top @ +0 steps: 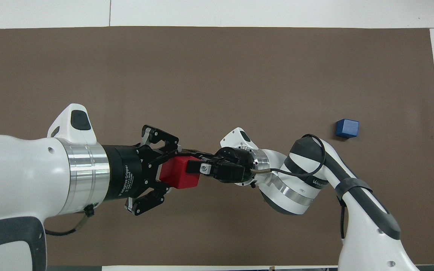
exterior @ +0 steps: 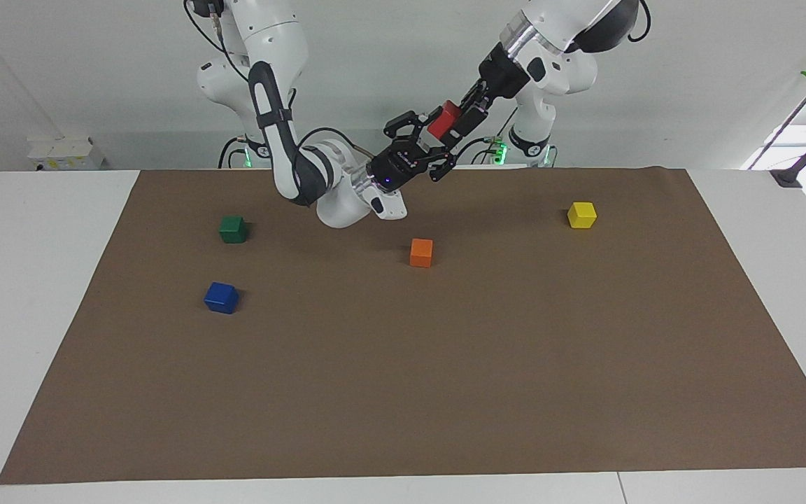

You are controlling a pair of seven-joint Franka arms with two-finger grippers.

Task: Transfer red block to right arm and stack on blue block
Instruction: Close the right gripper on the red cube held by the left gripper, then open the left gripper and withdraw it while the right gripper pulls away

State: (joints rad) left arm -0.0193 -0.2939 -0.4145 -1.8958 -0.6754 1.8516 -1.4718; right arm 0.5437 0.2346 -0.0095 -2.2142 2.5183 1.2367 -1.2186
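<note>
Mid-handoff: the red block (exterior: 445, 119) is up in the air over the middle of the mat, clamped by both the left gripper (exterior: 460, 120) and right gripper (exterior: 434, 140) (both closed on it). Next the left one needs to let go, then it's off to the blue block (exterior: 221, 297).

White table (exterior: 39, 231) is carrying a brown rectangular mat (exterior: 403, 392) that's covering most of its top. Four small glossy cubes are sitting on the mat, well apart: dark-green cube (exterior: 233, 229) and blue block (exterior: 221, 297) toward the right arm's end, green nearer the robots; orange cube (exterior: 421, 253) mid-mat; yellow cube (exterior: 581, 215) toward the left arm's end.
</note>
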